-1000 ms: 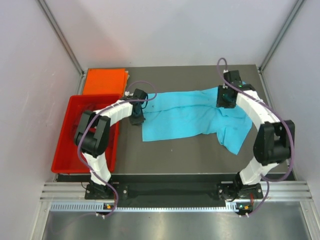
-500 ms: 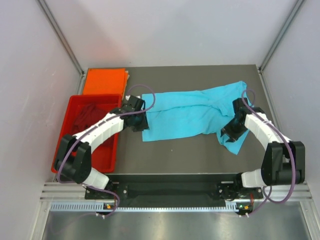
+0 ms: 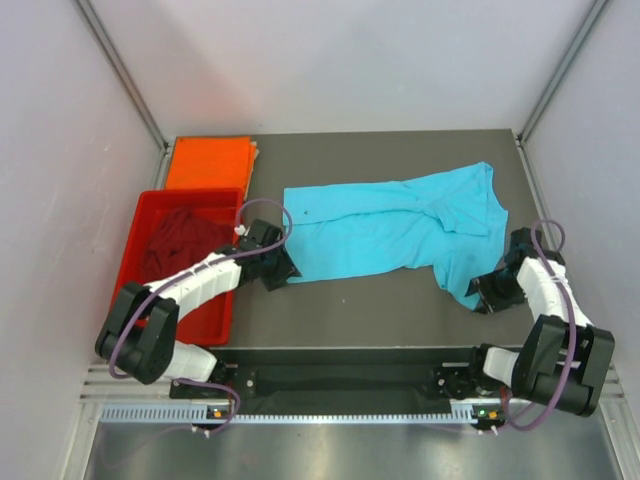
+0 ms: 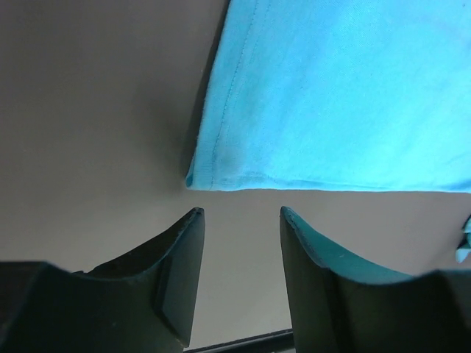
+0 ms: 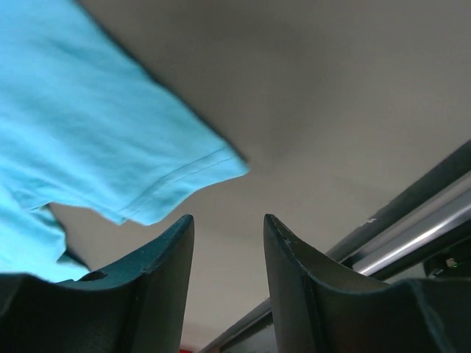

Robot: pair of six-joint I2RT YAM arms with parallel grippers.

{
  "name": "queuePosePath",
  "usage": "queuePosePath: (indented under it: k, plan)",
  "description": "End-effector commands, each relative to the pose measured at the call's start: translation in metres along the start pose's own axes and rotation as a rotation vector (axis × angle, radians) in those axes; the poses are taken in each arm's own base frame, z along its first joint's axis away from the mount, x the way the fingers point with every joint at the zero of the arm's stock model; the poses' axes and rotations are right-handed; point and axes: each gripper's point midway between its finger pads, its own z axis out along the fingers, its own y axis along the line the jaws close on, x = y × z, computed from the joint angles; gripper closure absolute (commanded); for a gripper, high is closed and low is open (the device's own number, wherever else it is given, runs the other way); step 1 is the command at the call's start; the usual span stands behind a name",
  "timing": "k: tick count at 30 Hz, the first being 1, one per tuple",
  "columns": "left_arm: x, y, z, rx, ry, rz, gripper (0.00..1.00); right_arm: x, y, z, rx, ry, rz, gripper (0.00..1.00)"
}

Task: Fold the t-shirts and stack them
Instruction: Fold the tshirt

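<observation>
As it lies spread and rumpled on the flat dark grey table [image 3: 380, 310], the turquoise-blue cloth t-shirt [image 3: 380, 230] covers the middle and right. The rigid red plastic tray [image 3: 122, 300] sits at the left edge, with the folded bright orange t-shirt [image 3: 208, 162] behind it and the crumpled dark maroon t-shirt [image 3: 180, 235] inside. The left gripper [image 4: 239, 217] is just beside the blue shirt's near-left corner, fingers spread and empty; the right gripper [image 5: 228, 220], likewise spread and empty, is by its near-right tip

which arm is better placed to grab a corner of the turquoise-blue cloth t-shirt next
Neither is clearly better. The open left gripper points at the corner of the turquoise-blue cloth t-shirt, just ahead of its fingertips. The open right gripper has a hemmed corner just ahead of its fingertips too.
</observation>
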Motion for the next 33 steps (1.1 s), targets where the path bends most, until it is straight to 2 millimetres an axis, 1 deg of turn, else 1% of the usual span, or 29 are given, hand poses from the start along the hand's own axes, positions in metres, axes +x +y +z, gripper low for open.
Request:
queuePosePath:
  k: [1, 3, 6, 10, 12, 13, 15, 19, 23, 24, 26, 27, 29, 30, 33]
  plan:
    - [-0.013, -0.013, -0.001, 0.077, -0.082, -0.086, 0.50, -0.003, -0.014, 0.003, 0.027, 0.011, 0.019, 0.56]
    - [-0.012, -0.011, 0.001, 0.069, -0.078, -0.087, 0.50, -0.008, -0.021, 0.005, 0.041, 0.007, 0.036, 0.56]
    - [-0.011, -0.009, 0.004, 0.062, -0.074, -0.085, 0.51, -0.009, -0.028, 0.011, 0.047, 0.011, 0.058, 0.56]
    - [-0.010, -0.008, 0.004, 0.068, -0.078, -0.082, 0.51, -0.014, -0.023, 0.019, 0.012, 0.000, 0.076, 0.57]
    - [-0.009, -0.007, 0.004, 0.066, -0.076, -0.078, 0.51, -0.016, -0.025, 0.023, 0.023, -0.007, 0.082, 0.57]
    - [-0.014, -0.005, 0.004, 0.053, -0.102, -0.079, 0.51, -0.018, -0.024, 0.024, 0.022, -0.014, 0.085, 0.57]
    - [-0.015, -0.004, 0.003, 0.053, -0.108, -0.078, 0.51, -0.019, -0.025, 0.028, 0.030, -0.014, 0.096, 0.57]
    - [-0.016, -0.004, 0.001, 0.057, -0.120, -0.076, 0.51, -0.023, -0.020, 0.036, 0.020, -0.022, 0.114, 0.59]
    - [-0.016, -0.001, 0.000, 0.044, -0.123, -0.078, 0.51, -0.028, -0.021, 0.041, 0.035, -0.036, 0.120, 0.61]
    - [-0.016, -0.002, -0.001, 0.048, -0.123, -0.081, 0.51, -0.027, -0.021, 0.043, 0.030, -0.032, 0.120, 0.66]
    - [-0.015, -0.004, -0.002, 0.040, -0.108, -0.108, 0.53, -0.025, -0.020, 0.047, 0.014, -0.024, 0.127, 0.71]
    - [-0.016, -0.003, -0.005, 0.014, -0.096, -0.128, 0.53, -0.025, -0.018, 0.048, 0.006, -0.026, 0.128, 0.77]
    - [-0.017, -0.003, -0.009, -0.013, -0.094, -0.172, 0.56, -0.025, -0.019, 0.051, -0.002, -0.031, 0.132, 0.82]
    - [-0.016, -0.001, -0.012, -0.034, -0.091, -0.195, 0.57, -0.025, -0.019, 0.051, -0.004, -0.032, 0.132, 0.87]
    - [-0.019, -0.006, -0.020, -0.005, -0.112, -0.261, 0.58, -0.024, -0.022, 0.052, -0.003, -0.033, 0.135, 1.00]
